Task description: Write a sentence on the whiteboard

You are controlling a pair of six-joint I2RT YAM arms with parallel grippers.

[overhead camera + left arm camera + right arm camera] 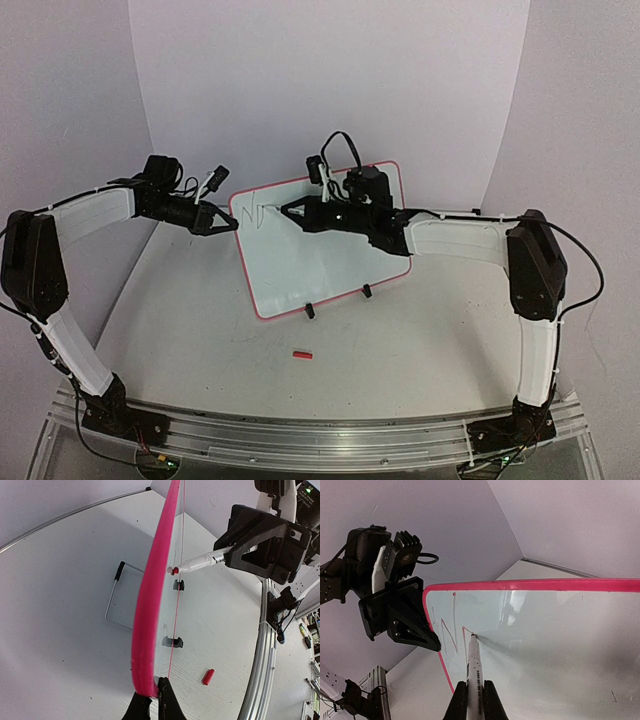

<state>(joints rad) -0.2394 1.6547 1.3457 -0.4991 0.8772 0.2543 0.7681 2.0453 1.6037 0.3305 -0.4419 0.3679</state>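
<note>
The whiteboard (300, 270) stands tilted on two black clip feet, its pink-red rim (150, 605) edge-on in the left wrist view. My left gripper (222, 222) is shut on the board's left rim, and its own wrist view shows it there (154, 687). My right gripper (290, 212) is shut on a white marker (475, 665), whose tip touches the board's upper left. Of the sentence (451, 630), only a thin "N" and part of a second letter show. In the right wrist view, the right gripper (475, 684) clamps the marker barrel.
A small red marker cap (302, 353) lies on the table in front of the board; it also shows in the left wrist view (208, 676). A wire stand (117, 600) lies behind the board. The clip feet (310, 311) sit on the board's lower edge. A metal rail (320, 440) runs along the near table edge.
</note>
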